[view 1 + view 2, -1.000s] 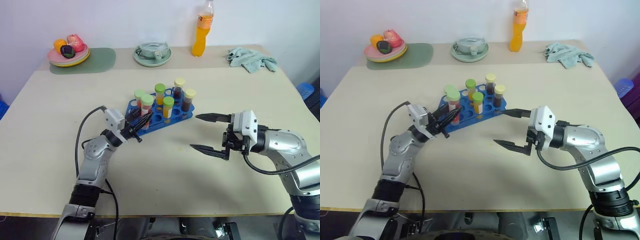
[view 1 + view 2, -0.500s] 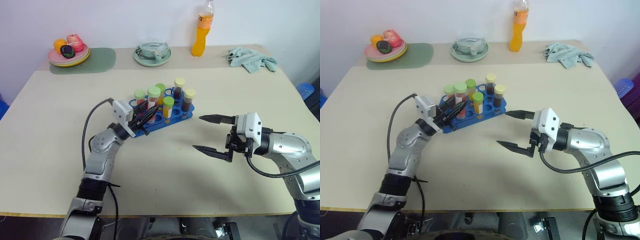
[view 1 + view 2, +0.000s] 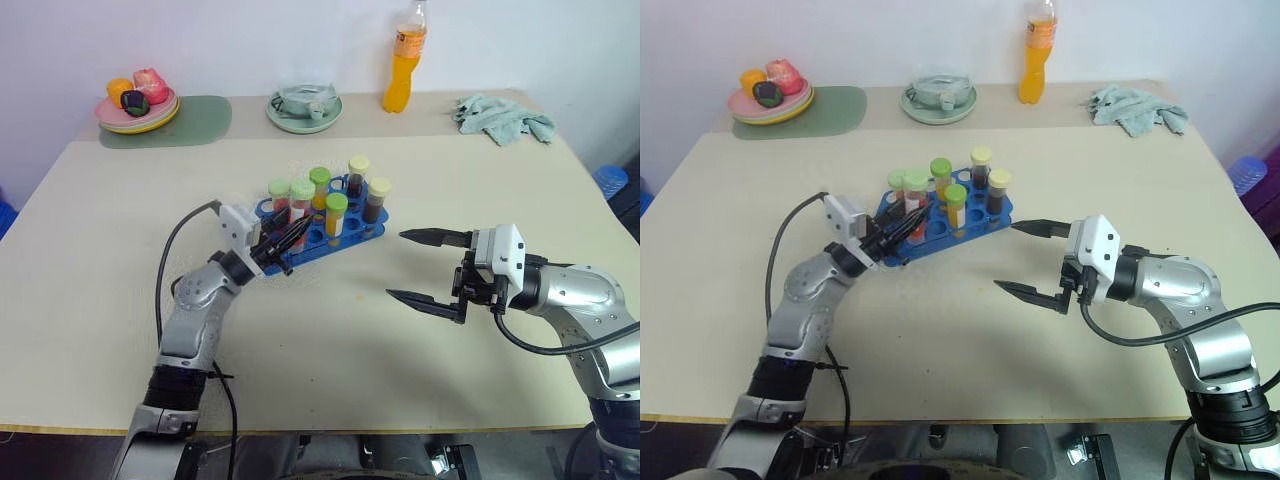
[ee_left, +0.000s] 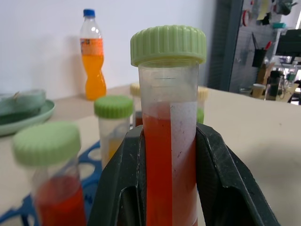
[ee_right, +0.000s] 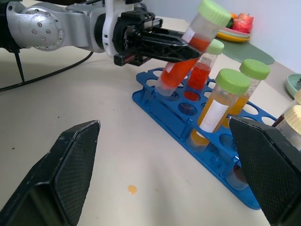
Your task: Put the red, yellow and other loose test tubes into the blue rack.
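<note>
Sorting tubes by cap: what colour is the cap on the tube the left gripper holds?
Light green cap, on the red-liquid tube; clearest in the left wrist view.

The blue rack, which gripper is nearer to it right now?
Left. The left gripper is over the blue rack's near corner, shut on a red tube. The right gripper hangs open, apart beside it.

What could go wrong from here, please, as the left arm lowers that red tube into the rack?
The red tube leans in the shut left tool, its bottom at a hole of the blue rack. If it is pushed down tilted, it might jam on the rim or shove the light rack. It also sits close to the neighbouring green-capped tube, which it could knock. The open right tool waits apart and is not steadying the rack.
</note>
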Available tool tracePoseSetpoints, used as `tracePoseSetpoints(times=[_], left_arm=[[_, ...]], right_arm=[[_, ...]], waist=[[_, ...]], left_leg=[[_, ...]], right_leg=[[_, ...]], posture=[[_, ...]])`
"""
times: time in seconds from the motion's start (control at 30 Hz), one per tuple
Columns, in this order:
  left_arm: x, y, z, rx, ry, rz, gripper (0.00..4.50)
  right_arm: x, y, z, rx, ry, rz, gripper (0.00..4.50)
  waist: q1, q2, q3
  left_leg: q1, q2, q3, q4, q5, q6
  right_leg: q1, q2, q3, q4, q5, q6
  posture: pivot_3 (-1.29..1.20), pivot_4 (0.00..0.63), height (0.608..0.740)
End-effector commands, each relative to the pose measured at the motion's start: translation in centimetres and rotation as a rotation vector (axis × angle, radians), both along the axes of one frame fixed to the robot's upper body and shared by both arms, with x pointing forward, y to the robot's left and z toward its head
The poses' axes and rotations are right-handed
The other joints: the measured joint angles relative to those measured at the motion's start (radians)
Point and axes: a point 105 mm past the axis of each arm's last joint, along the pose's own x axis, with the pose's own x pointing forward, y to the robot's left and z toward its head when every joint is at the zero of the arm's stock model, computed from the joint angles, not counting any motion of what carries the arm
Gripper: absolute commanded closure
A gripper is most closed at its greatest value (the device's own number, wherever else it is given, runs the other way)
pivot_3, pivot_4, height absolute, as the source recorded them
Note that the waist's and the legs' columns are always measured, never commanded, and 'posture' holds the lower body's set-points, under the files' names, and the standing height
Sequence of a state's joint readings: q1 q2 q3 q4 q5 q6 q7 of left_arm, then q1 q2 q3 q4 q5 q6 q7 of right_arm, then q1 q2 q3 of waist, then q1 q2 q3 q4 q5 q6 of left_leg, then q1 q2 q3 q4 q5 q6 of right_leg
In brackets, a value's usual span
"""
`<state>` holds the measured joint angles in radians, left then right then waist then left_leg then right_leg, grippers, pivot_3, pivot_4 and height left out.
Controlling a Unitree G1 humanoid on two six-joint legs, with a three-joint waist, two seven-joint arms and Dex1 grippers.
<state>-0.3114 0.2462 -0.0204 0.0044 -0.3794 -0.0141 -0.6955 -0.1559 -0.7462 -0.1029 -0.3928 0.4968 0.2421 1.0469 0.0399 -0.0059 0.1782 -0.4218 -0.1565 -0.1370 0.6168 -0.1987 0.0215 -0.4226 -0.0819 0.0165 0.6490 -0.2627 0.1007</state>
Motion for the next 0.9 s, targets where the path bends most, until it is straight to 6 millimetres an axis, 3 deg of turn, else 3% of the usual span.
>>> tracePoseSetpoints(times=[0.03, 0.73, 0.9], left_arm=[[0.1, 0.8, 0.5, -0.012, -0.029, -0.003, 3.73], [0.8, 0.6, -0.3, 0.061, -0.04, -0.065, 3.73], [1.4, 0.8, 0.4, 0.069, -0.072, -0.029, 3.73]], right_arm=[[-0.3, 0.1, 1.1, 0.008, -0.038, 0.015, 0.0], [-0.7, -0.2, 1.3, 0.004, -0.021, -0.013, 0.0], [-0.7, -0.1, 1.3, 0.008, -0.023, -0.019, 0.0]], waist=[[0.0, 0.0, 0.0], [0.0, 0.0, 0.0], [0.0, 0.0, 0.0]], left_leg=[[0.0, 0.0, 0.0, 0.0, 0.0, 0.0], [0.0, 0.0, 0.0, 0.0, 0.0, 0.0], [0.0, 0.0, 0.0, 0.0, 0.0, 0.0]], right_leg=[[0.0, 0.0, 0.0, 0.0, 0.0, 0.0], [0.0, 0.0, 0.0, 0.0, 0.0, 0.0], [0.0, 0.0, 0.0, 0.0, 0.0, 0.0]], posture=[[0.0, 0.15, 0.74], [0.0, 0.15, 0.74], [0.0, 0.15, 0.74]])
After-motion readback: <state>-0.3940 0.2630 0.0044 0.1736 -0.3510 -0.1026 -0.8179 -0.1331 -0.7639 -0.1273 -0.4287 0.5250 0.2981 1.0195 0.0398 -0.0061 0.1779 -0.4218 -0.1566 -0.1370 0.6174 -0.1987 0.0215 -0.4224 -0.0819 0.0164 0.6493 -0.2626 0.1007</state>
